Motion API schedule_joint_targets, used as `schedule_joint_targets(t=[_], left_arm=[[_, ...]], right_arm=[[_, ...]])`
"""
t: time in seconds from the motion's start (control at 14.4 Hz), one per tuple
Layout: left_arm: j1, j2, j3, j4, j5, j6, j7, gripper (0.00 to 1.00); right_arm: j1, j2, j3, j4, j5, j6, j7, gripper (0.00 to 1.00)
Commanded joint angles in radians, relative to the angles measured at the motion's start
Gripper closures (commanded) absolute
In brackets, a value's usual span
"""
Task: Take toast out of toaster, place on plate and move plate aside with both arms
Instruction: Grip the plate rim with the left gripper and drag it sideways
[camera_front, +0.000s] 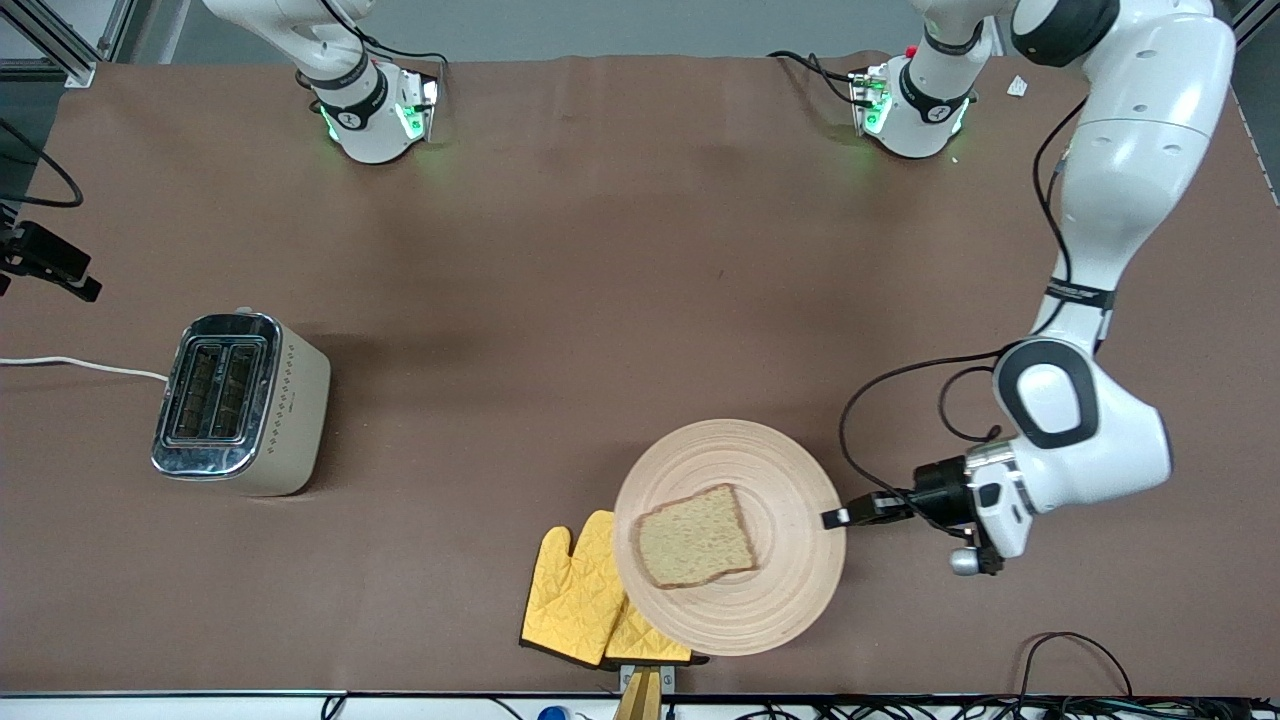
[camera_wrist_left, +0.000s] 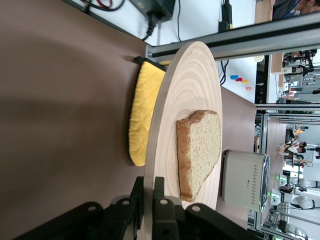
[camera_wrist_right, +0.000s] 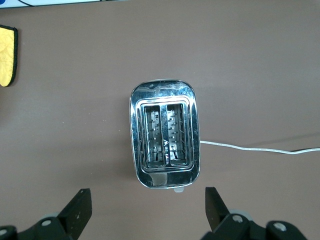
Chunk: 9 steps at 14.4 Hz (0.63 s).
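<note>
Clamped on the plate's (camera_front: 790, 600) rim at the left arm's end, the left gripper (camera_front: 836, 517) holds it partly over the mitts (camera_front: 580, 595) with the toast (camera_front: 696, 549) lying on top. Tilt the plate in moving it aside — the toast could slide off. Right gripper (camera_wrist_right: 148, 210) hangs wide open over the empty toaster (camera_front: 240, 405), holding nothing.

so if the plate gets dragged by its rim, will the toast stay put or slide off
The toast lies flat near the middle of the plate, so it probably stays. The plate looks stiff, smooth wood; a jerk might shift the toast. One edge hangs clear above the oven mitts, so the plate shouldn't snag there.
</note>
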Motion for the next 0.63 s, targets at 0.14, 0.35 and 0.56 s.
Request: schedule_joint_targets(t=[0.14, 0.35, 0.56], left_arm=[[0.168, -0.036, -0.017, -0.03, 0.0, -0.2, 0.138, 1.0], [0.241, -0.029, -0.017, -0.036, 0.041, -0.266, 0.17, 1.0], [0.31, -0.021, -0.017, -0.066, 0.052, -0.297, 0.239, 1.0]], right_arm=[[-0.013, -0.024, 0.013, -0.018, -0.003, 0.012, -0.011, 0.0], [-0.015, -0.024, 0.013, -0.015, -0.003, 0.015, -0.011, 0.0], [-0.024, -0.019, 0.013, -0.006, -0.003, 0.016, -0.011, 0.0]])
